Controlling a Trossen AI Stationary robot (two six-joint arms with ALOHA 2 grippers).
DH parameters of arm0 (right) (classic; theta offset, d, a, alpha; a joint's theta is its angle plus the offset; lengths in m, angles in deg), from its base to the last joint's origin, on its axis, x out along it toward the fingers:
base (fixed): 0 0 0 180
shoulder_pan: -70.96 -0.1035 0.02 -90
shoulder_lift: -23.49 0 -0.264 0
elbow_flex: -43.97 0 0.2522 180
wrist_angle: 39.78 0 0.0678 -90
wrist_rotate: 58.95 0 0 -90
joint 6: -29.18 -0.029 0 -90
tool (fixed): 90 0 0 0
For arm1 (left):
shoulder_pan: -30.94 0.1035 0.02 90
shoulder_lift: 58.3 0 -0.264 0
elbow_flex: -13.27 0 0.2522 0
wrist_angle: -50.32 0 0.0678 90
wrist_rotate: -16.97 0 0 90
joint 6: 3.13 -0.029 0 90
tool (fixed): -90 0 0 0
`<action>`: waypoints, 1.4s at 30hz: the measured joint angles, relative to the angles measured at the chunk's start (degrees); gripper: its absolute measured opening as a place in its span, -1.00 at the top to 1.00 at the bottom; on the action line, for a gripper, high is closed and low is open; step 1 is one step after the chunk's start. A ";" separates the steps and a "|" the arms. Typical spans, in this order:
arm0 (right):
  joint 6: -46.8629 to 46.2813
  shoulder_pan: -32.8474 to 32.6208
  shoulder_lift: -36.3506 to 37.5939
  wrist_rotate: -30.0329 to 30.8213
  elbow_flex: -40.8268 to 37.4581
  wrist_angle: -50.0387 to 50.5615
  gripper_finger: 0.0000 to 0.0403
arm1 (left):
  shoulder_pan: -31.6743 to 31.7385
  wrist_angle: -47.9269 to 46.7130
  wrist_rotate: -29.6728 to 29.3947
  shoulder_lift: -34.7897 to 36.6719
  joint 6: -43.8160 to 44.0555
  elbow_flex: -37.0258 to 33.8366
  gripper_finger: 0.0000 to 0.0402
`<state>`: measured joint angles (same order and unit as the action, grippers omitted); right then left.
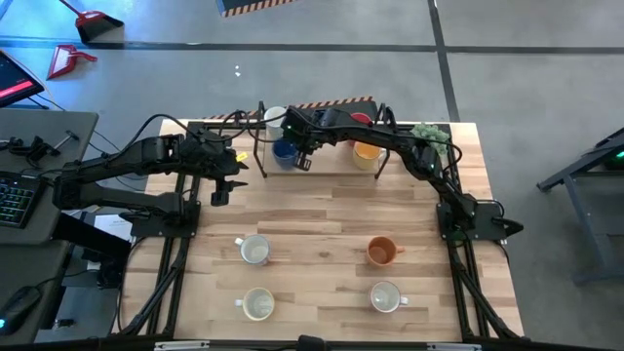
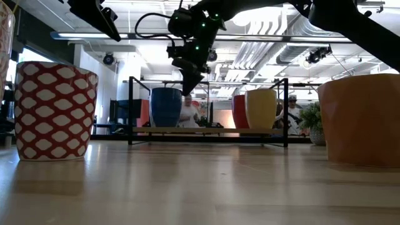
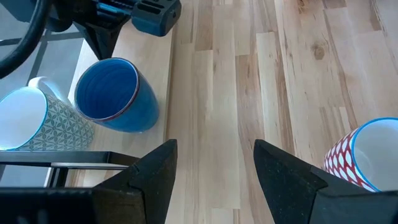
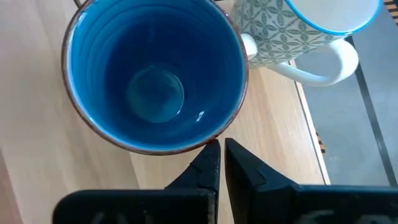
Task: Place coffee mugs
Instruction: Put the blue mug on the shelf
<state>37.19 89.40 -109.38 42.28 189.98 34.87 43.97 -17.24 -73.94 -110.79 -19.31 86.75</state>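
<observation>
The blue mug (image 4: 152, 74) is glossy, ringed inside, with a thin reddish-brown rim, and stands upright on the low rack (image 1: 322, 166) at the table's far edge, mouth up. A cream patterned mug (image 4: 311, 31) (handle sticking out sideways) sits just beside it. The right gripper (image 4: 221, 158) reaches across over the rack, fingers pressed together just outside the blue mug's rim. The left gripper (image 3: 214, 174) hovers near the rack, fingers spread, holding nothing.
</observation>
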 joint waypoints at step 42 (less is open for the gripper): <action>-0.52 -0.22 0.06 -5.52 0.00 1.04 0.98 | -0.01 -0.50 0.00 0.01 0.11 0.00 0.01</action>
<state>36.67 89.18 -109.32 36.76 189.98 35.91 43.97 -17.75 -73.93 -110.78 -19.20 86.75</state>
